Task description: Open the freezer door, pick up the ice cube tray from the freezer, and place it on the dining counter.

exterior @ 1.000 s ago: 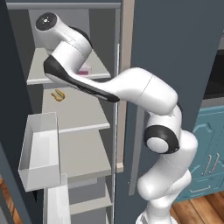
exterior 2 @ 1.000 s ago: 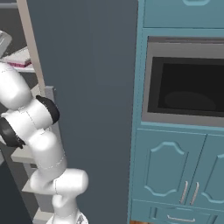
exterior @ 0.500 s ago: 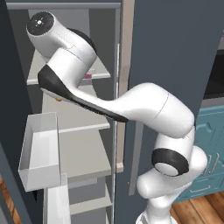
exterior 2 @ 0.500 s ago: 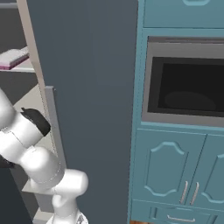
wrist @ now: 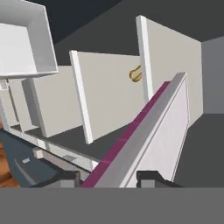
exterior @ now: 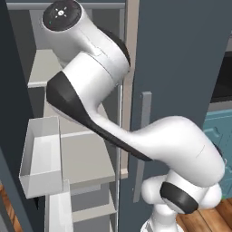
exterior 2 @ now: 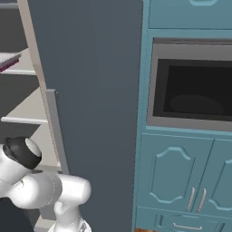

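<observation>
The freezer (exterior: 86, 158) stands open, with its light grey shelves showing. Its door (exterior: 8, 90) is swung out at the left edge of the left base view. The ice cube tray (wrist: 148, 127), pale grey with a pink-magenta side, runs slanted up the hand view from between the two finger tips. My gripper (wrist: 109, 177) is shut on its near end. In the right base view the tray (exterior 2: 9, 60) shows at the far left, just above a shelf (exterior 2: 20, 71). My arm's big white elbow (exterior: 90, 59) hides much of the freezer's inside. The dining counter is out of view.
A deep white bin (exterior: 41, 154) hangs at the left of the opening and appears again as the white bin (wrist: 24, 41) in the hand view. A small yellow thing (wrist: 136, 74) lies on a shelf. The plain dark-grey door (exterior 2: 90, 90) with its handle (exterior 2: 53, 131) and a teal oven cabinet (exterior 2: 190, 95) stand to the right.
The arm's elbow has swung down and toward the cameras, looming larger. The jaws closed a little on the tray, then held. The tray has moved to the left in the right base view.
</observation>
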